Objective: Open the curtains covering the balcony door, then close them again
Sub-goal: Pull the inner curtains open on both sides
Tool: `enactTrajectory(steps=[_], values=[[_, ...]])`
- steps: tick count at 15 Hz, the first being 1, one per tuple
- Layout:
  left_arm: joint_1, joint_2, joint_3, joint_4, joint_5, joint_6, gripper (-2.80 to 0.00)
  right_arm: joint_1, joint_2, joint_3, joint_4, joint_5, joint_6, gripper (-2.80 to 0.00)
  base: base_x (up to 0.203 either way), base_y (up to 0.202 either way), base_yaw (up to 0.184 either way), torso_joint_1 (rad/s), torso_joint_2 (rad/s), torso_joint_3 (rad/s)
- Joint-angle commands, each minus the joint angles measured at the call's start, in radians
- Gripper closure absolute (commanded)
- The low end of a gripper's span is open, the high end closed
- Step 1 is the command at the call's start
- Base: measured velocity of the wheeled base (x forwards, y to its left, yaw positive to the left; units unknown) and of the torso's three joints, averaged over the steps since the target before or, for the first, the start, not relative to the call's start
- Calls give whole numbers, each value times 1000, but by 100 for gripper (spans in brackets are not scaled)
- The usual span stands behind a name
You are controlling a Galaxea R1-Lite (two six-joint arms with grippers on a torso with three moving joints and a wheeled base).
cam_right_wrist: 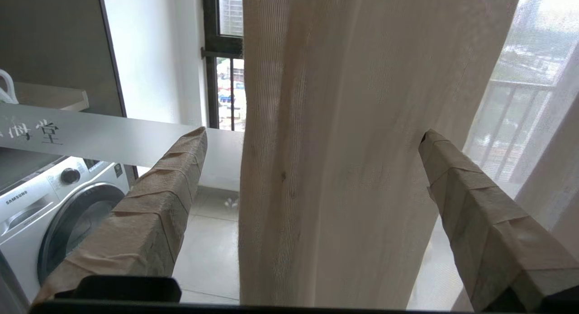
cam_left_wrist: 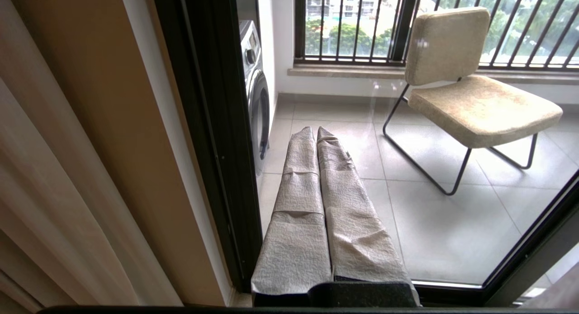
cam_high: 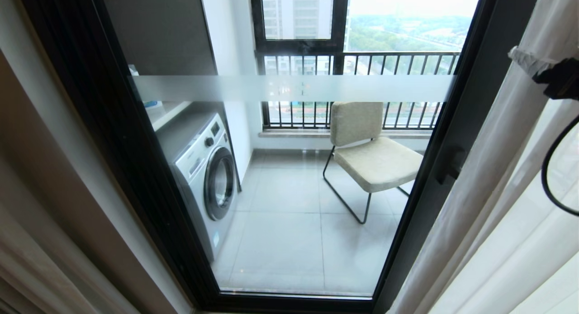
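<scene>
The balcony door [cam_high: 289, 88] is a glass panel in a thick black frame with a frosted band across it and a black handle [cam_high: 450, 165]. The glass is uncovered. The curtains hang bunched at both sides: pale cream folds on the right [cam_high: 493, 178] and a beige layer on the left [cam_high: 31, 201]. My right gripper [cam_right_wrist: 313, 134] is open, with its paper-wrapped fingers [cam_right_wrist: 158, 201] on either side of a thick fold of the right curtain [cam_right_wrist: 344, 101]. My right arm [cam_high: 558, 81] shows at the right edge. My left gripper [cam_left_wrist: 315, 130] is shut and empty, held low by the door's left frame [cam_left_wrist: 208, 124].
Behind the glass are a washing machine [cam_high: 206, 173] on the left, a beige chair [cam_high: 371, 151] on black legs, a tiled floor, and a black-framed window with railing bars [cam_high: 362, 63]. A black cable [cam_high: 549, 178] loops beside the right curtain.
</scene>
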Motion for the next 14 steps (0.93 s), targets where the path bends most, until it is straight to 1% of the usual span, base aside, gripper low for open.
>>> enactTrajectory(steps=[1,2,3,14], values=[[0,0,0,-1,0,0,0,0,31,-12,-10,1,0,-280,0,0,0,0,0,0],[0,0,0,-1,0,0,0,0,34,-12,-12,1,-2,-26,0,0,0,0,0,0],[0,0,0,-1,0,0,0,0,34,-12,-12,1,0,0,0,0,0,0,0,0],[0,0,0,0,1,-3,0,0,5,2,-38,1,0,0,0,0,0,0,0,0]])
